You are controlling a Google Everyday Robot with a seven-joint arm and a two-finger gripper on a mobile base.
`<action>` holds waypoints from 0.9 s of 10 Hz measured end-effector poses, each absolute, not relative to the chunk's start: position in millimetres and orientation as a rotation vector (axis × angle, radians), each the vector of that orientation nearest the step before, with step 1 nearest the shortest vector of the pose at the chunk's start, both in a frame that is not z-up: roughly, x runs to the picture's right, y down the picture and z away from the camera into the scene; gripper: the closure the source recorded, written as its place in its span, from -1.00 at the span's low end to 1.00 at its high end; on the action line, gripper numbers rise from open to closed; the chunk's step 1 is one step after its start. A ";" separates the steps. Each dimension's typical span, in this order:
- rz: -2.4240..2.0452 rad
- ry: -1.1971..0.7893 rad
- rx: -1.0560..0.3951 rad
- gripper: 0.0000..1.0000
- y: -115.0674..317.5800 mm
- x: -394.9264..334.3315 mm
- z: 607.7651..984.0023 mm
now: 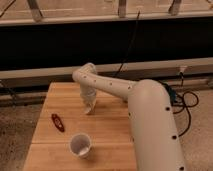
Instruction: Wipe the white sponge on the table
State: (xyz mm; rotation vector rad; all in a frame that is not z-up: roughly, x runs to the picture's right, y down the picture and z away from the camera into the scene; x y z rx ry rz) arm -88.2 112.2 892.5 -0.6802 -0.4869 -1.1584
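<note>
The light-brown wooden table [65, 97] fills the lower left of the camera view. My white arm reaches from the lower right across it, and my gripper [89, 107] points down onto the tabletop near its middle. A pale shape at the gripper's tip may be the white sponge [89, 109], but I cannot tell it apart from the gripper. A round white cup [80, 145] stands upright near the front edge, apart from the gripper.
A small dark red object [57, 122] lies on the table's left side. The table's far edge faces a dark wall with a pale ledge. Cables [182, 102] run over the speckled floor at the right.
</note>
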 end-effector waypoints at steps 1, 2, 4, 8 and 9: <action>-1.163 -0.493 -0.680 0.93 113.5 -87.9 890.2; -1.163 -0.507 -0.679 0.93 117.4 -87.0 885.9; -1.161 -0.531 -0.674 0.93 122.7 -89.4 881.8; -1.179 -0.589 -0.675 0.93 128.7 -106.0 883.1; -1.195 -0.605 -0.673 0.93 128.8 -116.4 884.1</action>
